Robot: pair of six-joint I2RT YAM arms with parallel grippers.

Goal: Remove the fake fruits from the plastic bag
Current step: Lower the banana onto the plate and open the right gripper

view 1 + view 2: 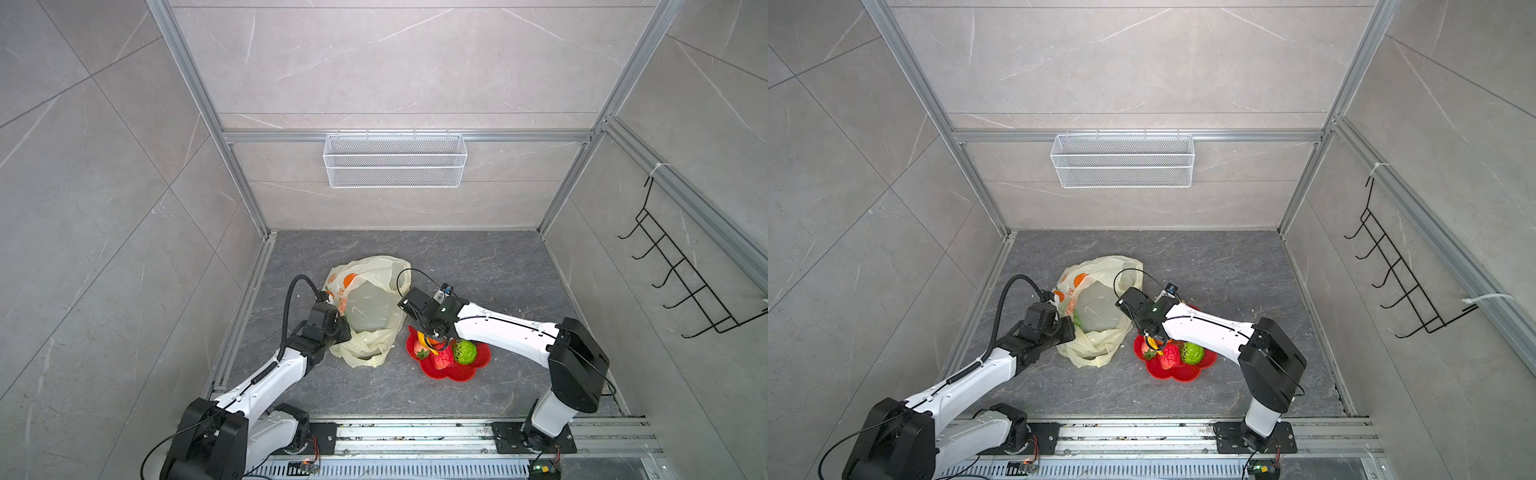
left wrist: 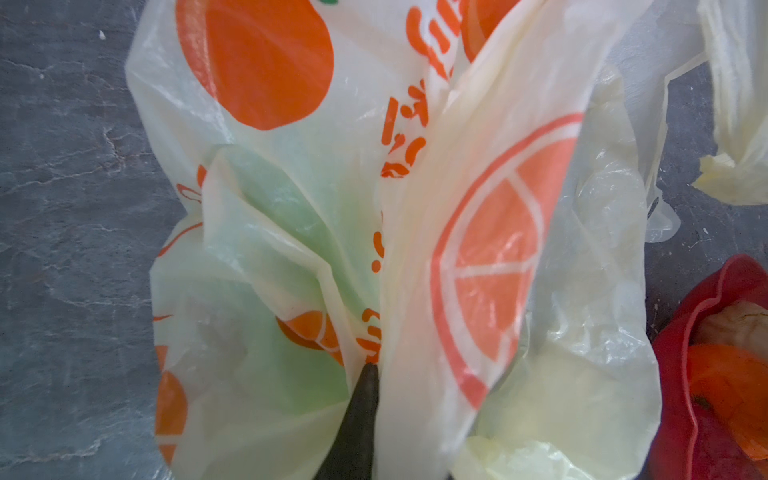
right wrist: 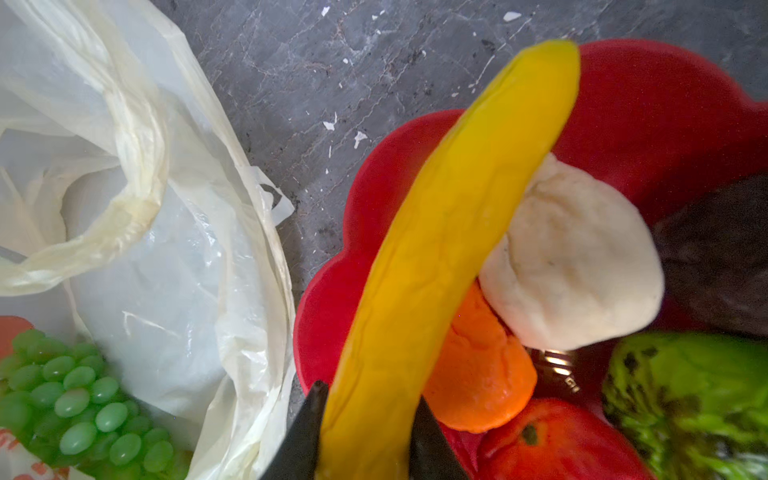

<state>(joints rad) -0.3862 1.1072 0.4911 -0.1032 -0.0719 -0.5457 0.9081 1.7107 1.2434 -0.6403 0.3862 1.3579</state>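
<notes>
The pale-yellow plastic bag (image 1: 374, 303) (image 1: 1100, 307) lies crumpled on the dark floor, its mouth open. My left gripper (image 1: 343, 328) (image 2: 376, 370) is shut on a fold of its printed film; only one finger (image 2: 357, 419) shows. Green grapes (image 3: 75, 403) lie inside the bag. My right gripper (image 1: 432, 336) (image 3: 370, 415) is shut on the yellow banana (image 3: 449, 232), held over the red dish (image 1: 453, 370) (image 3: 648, 104). In the dish lie an orange (image 3: 478, 374), a cream fruit (image 3: 573, 266), a dark brown one (image 3: 719, 257), a strawberry (image 1: 423, 354), a red bumpy fruit (image 1: 444, 358) and a green bumpy fruit (image 1: 465, 352).
A white wire basket (image 1: 395, 160) hangs on the back wall. A black hook rack (image 1: 681, 282) is fixed to the right wall. Aluminium rails (image 1: 415, 432) run along the front edge by both arm bases. The dish sits just right of the bag.
</notes>
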